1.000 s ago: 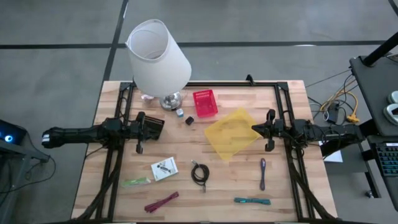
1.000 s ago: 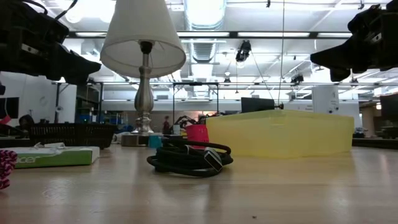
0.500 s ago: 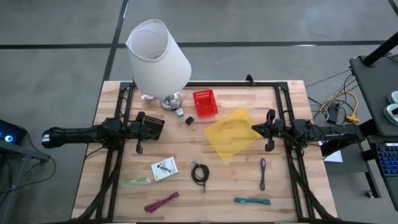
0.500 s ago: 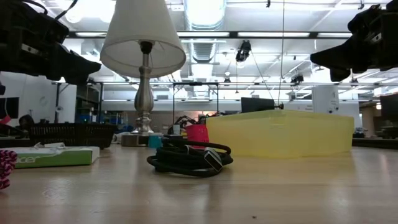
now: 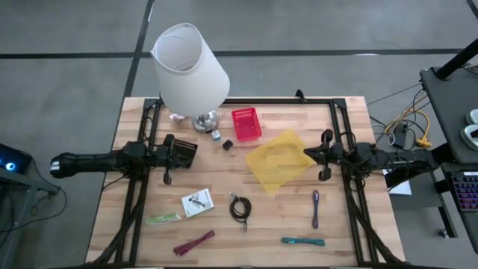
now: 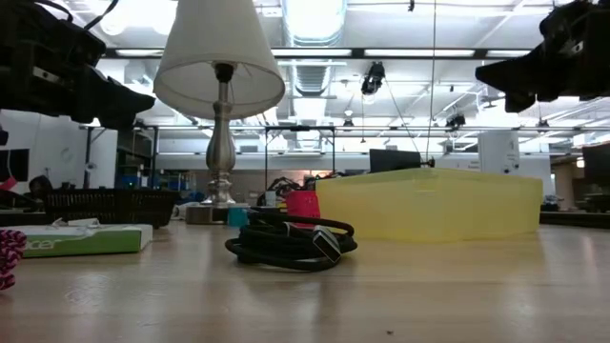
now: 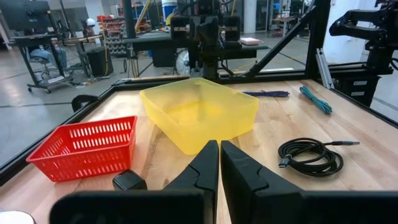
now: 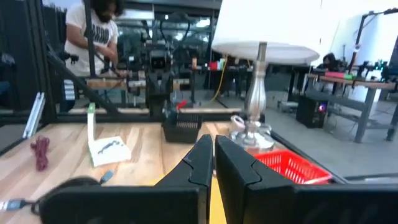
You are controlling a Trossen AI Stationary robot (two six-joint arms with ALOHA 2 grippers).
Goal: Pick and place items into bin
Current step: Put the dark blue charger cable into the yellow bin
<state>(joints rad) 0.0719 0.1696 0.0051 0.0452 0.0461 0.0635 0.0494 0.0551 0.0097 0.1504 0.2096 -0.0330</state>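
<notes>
Three bins: yellow bin (image 5: 278, 159), red basket (image 5: 246, 124), black basket. Left pincer (image 5: 196, 153), right pincer (image 5: 305, 155): closed, empty.

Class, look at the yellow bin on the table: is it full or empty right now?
Empty. The left wrist view looks into the yellow bin and shows only its bare floor; the black coiled cable lies outside on the table.
</notes>
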